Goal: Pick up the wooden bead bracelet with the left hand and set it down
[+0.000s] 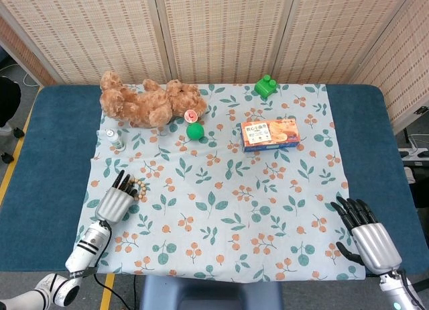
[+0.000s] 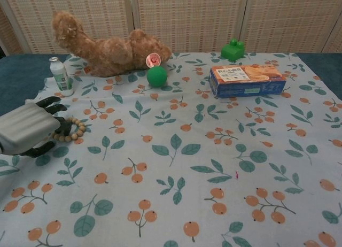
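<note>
Wooden bracelet (image 2: 70, 129) is lying on the cloth (image 2: 176, 167), touched by the left hand (image 2: 24, 130), fingers curling around it; whether it is being gripped cannot be told. Lifting is not yet done.

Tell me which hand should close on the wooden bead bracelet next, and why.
Left. The left hand is already at the wooden bead bracelet, its fingers over the beads at the cloth's left side. The right hand rests far off at the opposite near corner, holding nothing.
</note>
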### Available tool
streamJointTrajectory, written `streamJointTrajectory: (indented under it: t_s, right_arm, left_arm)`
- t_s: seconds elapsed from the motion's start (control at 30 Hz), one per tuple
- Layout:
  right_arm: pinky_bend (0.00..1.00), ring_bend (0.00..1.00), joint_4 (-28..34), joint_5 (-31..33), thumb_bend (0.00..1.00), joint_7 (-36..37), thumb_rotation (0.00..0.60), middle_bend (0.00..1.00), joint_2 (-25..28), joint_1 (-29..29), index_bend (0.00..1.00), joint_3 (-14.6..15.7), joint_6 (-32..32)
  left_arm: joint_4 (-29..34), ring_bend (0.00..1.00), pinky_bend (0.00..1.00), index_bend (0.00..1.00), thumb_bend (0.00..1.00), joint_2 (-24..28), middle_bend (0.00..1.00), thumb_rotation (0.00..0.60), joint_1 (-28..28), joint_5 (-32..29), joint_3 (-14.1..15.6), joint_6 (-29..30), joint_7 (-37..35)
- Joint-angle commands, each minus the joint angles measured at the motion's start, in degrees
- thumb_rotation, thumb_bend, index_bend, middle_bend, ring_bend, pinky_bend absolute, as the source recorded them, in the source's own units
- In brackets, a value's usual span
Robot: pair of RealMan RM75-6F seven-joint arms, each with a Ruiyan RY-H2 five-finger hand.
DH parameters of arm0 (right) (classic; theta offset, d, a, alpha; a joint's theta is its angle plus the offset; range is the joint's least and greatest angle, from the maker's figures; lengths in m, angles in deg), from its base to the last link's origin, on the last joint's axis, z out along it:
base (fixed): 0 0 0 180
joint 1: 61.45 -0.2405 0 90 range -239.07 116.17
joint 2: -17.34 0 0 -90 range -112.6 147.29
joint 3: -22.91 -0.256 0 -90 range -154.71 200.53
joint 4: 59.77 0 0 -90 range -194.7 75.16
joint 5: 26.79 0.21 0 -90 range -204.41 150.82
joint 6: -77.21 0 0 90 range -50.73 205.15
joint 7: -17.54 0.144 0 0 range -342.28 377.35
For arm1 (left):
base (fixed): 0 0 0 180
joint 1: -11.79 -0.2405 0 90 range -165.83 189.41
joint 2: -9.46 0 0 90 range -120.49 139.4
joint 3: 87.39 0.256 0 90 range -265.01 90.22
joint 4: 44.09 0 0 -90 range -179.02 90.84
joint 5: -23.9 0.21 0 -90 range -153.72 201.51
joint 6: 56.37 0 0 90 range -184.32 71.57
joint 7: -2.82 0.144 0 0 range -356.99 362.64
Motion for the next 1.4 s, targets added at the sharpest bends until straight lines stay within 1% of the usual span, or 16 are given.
streamJointTrajectory:
  t_s: [0.03, 0.17, 0.33, 0.5, 0.63, 0.73, 0.9, 1.03, 1.1, 1.17, 1.27, 1.3, 1.33, 1.4]
  right_arm:
    - [0.00, 0.00, 0.02, -0.07, 0.22, -0.05, 0.600, 0.00, 0.00, 0.01, 0.00, 0.04, 0.00]
    - [0.00, 0.00, 0.05, -0.25, 0.22, 0.08, 0.600, 0.00, 0.13, 0.09, 0.00, 0.12, 0.22]
    - [0.00, 0.00, 0.09, -0.47, 0.22, 0.38, 0.600, 0.00, 0.32, 0.07, 0.00, 0.30, 0.17]
    - [0.00, 0.00, 0.19, -0.78, 0.22, 0.83, 0.600, 0.00, 0.55, 0.15, 0.00, 0.49, 0.34]
    - [0.00, 0.00, 0.22, -1.04, 0.22, 1.23, 0.600, 0.00, 0.76, 0.27, 0.00, 0.62, 0.64]
    - [0.00, 0.00, 0.22, -1.24, 0.22, 1.56, 0.600, 0.00, 0.92, 0.32, 0.00, 0.71, 0.79]
    - [0.00, 0.00, 0.22, -1.62, 0.22, 2.11, 0.600, 0.00, 1.25, 0.47, 0.00, 0.83, 1.25]
    - [0.00, 0.00, 0.20, -1.82, 0.22, 2.45, 0.600, 0.00, 1.45, 0.65, 0.00, 0.86, 1.70]
    - [0.00, 0.00, 0.18, -1.88, 0.22, 2.52, 0.600, 0.00, 1.48, 0.70, 0.00, 0.87, 1.81]
    - [0.00, 0.00, 0.11, -1.94, 0.22, 2.55, 0.600, 0.00, 1.49, 0.74, 0.00, 0.92, 1.83]
    - [0.00, 0.00, 0.14, -1.99, 0.22, 2.76, 0.600, 0.00, 1.63, 0.77, 0.00, 0.93, 1.90]
    - [0.00, 0.00, 0.16, -1.98, 0.22, 2.86, 0.600, 0.00, 1.67, 0.78, 0.00, 0.89, 1.97]
    - [0.00, 0.00, 0.13, -1.94, 0.22, 2.95, 0.600, 0.00, 1.72, 0.82, 0.00, 0.83, 2.09]
    - [0.00, 0.00, 0.11, -1.95, 0.22, 3.10, 0.600, 0.00, 1.80, 0.83, 0.00, 0.83, 2.14]
  left_arm:
    - [4.45, 0.13, 0.03, 0.38, 0.48, 2.01, 0.41, 0.600, 1.02, -2.73, -0.75, -2.84, 6.50]
    - [6.17, 0.16, 0.03, 0.42, 0.49, 2.33, 0.46, 0.600, 1.48, -5.14, -1.41, -4.25, 10.95]
    - [5.55, 0.21, 0.03, 0.50, 0.49, 1.59, 0.54, 0.600, 1.90, -6.08, -1.46, -3.94, 13.79]
    - [4.02, 0.24, 0.03, 0.56, 0.50, 0.60, 0.59, 0.600, 2.19, -5.32, -1.10, -2.39, 14.18]
    - [2.13, 0.27, 0.03, 0.60, 0.52, -0.50, 0.63, 0.600, 2.33, -3.40, -0.72, 0.25, 12.11]
    - [0.50, 0.31, 0.04, 0.63, 0.57, -1.34, 0.67, 0.600, 2.47, -2.25, -0.78, 2.13, 10.04]
    - [-3.91, 0.36, 0.05, 0.70, 0.72, -3.11, 0.72, 0.600, 3.13, -0.82, -1.47, 5.08, 8.42]
    - [-5.64, 0.38, 0.05, 0.72, 0.77, -3.79, 0.73, 0.600, 3.68, -1.15, -2.43, 5.68, 7.33]
    - [-4.95, 0.38, 0.05, 0.74, 0.79, -3.74, 0.74, 0.600, 4.06, -2.23, -3.90, 5.85, 5.58]
    - [-2.64, 0.38, 0.06, 0.75, 0.81, -3.26, 0.75, 0.600, 4.70, -5.07, -6.61, 4.52, 3.29]
    - [5.25, 0.39, 0.06, 0.75, 0.83, -0.51, 0.76, 0.600, 5.98, -13.69, -12.87, -1.37, 0.42]
    - [7.88, 0.39, 0.06, 0.76, 0.83, 0.78, 0.76, 0.600, 6.47, -16.67, -14.95, -3.05, 0.57]
    - [10.97, 0.39, 0.06, 0.76, 0.84, 2.43, 0.76, 0.600, 7.15, -20.38, -17.63, -4.39, 1.39]
    - [14.59, 0.39, 0.06, 0.76, 0.84, 4.10, 0.76, 0.600, 7.95, -25.80, -21.62, -4.22, 3.11]
